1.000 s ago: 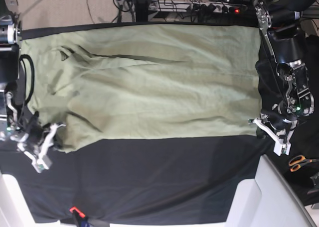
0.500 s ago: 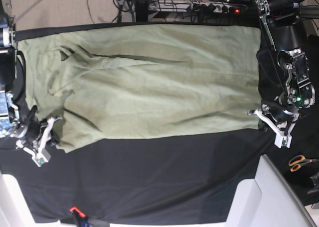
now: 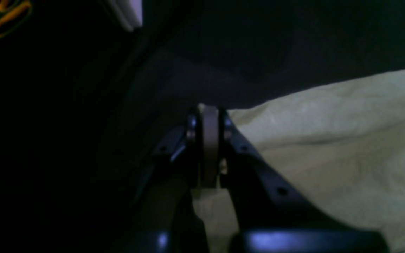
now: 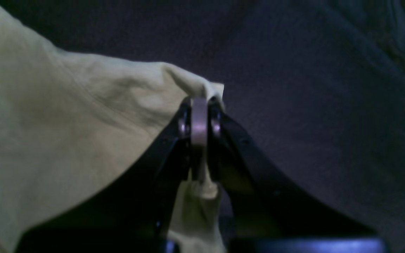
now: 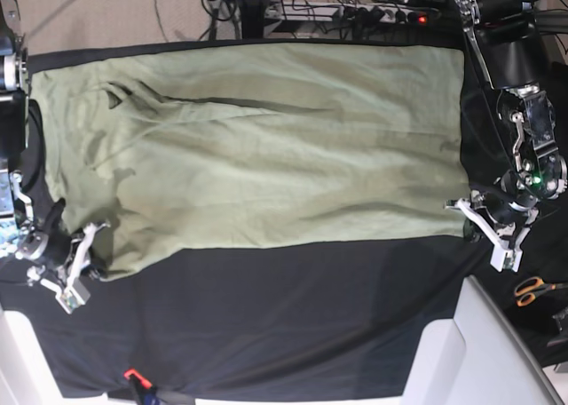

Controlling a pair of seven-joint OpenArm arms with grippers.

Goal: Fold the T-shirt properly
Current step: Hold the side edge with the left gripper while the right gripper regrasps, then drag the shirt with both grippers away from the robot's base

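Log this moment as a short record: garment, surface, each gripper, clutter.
garment: T-shirt, sage green, spread flat, creased toward the base view's left
surface: black table cloth
left gripper: jaws shut on the T-shirt's corner at the base view's right
right gripper: jaws shut on the T-shirt's corner at the base view's left
clutter: orange-handled scissors off the T-shirt, at the base view's right edge

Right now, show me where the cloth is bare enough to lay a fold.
Free: the wide black table cloth strip between the T-shirt hem edge and the near white panels. Crowded: both side edges, where the left gripper and right gripper pinch corners.
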